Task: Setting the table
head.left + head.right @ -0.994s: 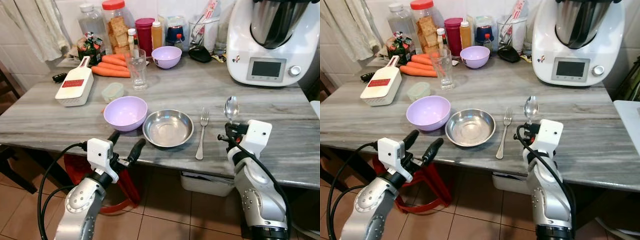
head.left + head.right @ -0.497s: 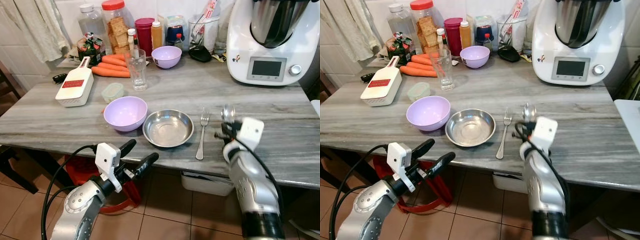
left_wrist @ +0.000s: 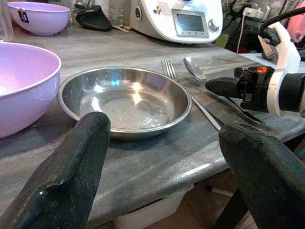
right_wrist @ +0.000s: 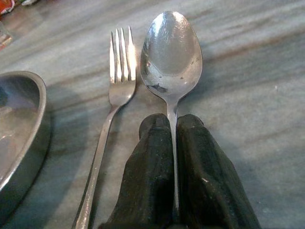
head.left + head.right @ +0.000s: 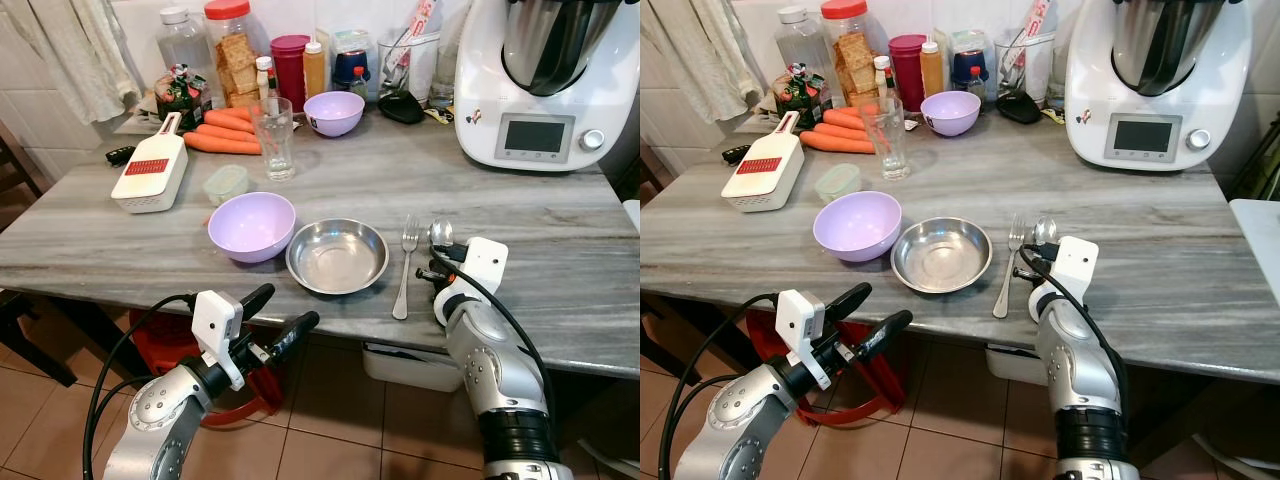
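Note:
A steel bowl (image 5: 336,255) sits near the front edge of the grey table (image 5: 560,225), with a lilac bowl (image 5: 251,226) to its left. A fork (image 5: 405,262) lies just right of the steel bowl. My right gripper (image 5: 436,274) is shut on a spoon (image 4: 171,52), holding it low over the table beside the fork, its bowl pointing away from me. My left gripper (image 5: 280,313) hangs open just in front of the table's front edge, level with the steel bowl (image 3: 125,100).
At the back stand a drinking glass (image 5: 273,138), a second lilac bowl (image 5: 333,113), carrots (image 5: 222,135), jars and bottles, and a white kitchen machine (image 5: 535,85). A white grater (image 5: 150,175) and a small lidded tub (image 5: 226,184) lie at the left.
My right gripper has lowered the spoon and brought it left, from upright above the table to low beside the fork. My left gripper dropped and swung right, in front of the table edge.

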Motion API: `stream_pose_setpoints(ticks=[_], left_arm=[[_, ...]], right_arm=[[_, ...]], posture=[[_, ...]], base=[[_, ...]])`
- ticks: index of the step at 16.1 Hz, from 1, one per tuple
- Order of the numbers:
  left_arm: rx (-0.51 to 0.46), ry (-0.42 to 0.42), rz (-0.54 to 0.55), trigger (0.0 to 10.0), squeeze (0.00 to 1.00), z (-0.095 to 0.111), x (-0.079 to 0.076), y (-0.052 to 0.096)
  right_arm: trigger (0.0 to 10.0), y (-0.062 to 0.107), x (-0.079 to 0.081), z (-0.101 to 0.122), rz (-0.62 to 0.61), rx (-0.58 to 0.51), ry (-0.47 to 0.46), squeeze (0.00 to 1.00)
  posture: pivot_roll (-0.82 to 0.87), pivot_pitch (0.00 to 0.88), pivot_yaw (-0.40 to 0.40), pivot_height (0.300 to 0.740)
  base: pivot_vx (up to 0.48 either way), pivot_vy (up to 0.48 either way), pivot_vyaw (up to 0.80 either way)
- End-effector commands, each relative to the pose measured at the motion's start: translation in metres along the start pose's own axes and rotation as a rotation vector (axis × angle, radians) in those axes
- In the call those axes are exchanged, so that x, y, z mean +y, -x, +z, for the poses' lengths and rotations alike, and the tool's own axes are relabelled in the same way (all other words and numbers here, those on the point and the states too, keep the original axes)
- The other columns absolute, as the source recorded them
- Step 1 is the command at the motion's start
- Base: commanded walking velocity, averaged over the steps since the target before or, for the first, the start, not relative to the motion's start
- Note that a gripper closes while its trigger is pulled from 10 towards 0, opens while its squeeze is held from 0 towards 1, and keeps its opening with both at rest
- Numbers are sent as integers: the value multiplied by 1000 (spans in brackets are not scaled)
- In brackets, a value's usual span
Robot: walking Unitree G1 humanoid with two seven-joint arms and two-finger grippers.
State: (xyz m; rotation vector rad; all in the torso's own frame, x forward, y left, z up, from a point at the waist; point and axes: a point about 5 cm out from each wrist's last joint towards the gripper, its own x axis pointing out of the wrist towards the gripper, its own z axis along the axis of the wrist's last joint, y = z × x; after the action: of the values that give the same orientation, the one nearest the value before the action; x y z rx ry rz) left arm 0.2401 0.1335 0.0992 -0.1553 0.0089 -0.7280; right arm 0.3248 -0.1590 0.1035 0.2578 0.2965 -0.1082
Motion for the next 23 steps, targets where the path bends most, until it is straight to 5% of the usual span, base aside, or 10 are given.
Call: stream_pose_setpoints(ticks=[1, 12, 13, 14, 23], left_arm=[[7, -5, -9, 10000, 0, 1, 0, 1], [14, 14, -60, 10000, 0, -1, -7, 0], [16, 15, -63, 10000, 0, -1, -7, 0], [19, 13, -68, 10000, 0, -2, -8, -1], [24, 28, -113, 10000, 0, -2, -13, -2]], right_arm=[[10000, -2, 4, 0, 3, 14, -16, 0], [10000, -11, 5, 2, 13, 10, 2, 0], [10000, -11, 5, 2, 15, 9, -1, 63], [10000, -11, 5, 2, 15, 8, -2, 992], [10000, -10, 5, 12, 18, -42, -6, 1000]], posture=[[-57, 52, 88, 740], [-55, 52, 86, 740], [-58, 50, 87, 740], [-58, 50, 87, 740], [-59, 52, 84, 740]], base=[[0, 0, 0], [0, 0, 0], [0, 0, 0], [0, 0, 0], [0, 0, 0]])
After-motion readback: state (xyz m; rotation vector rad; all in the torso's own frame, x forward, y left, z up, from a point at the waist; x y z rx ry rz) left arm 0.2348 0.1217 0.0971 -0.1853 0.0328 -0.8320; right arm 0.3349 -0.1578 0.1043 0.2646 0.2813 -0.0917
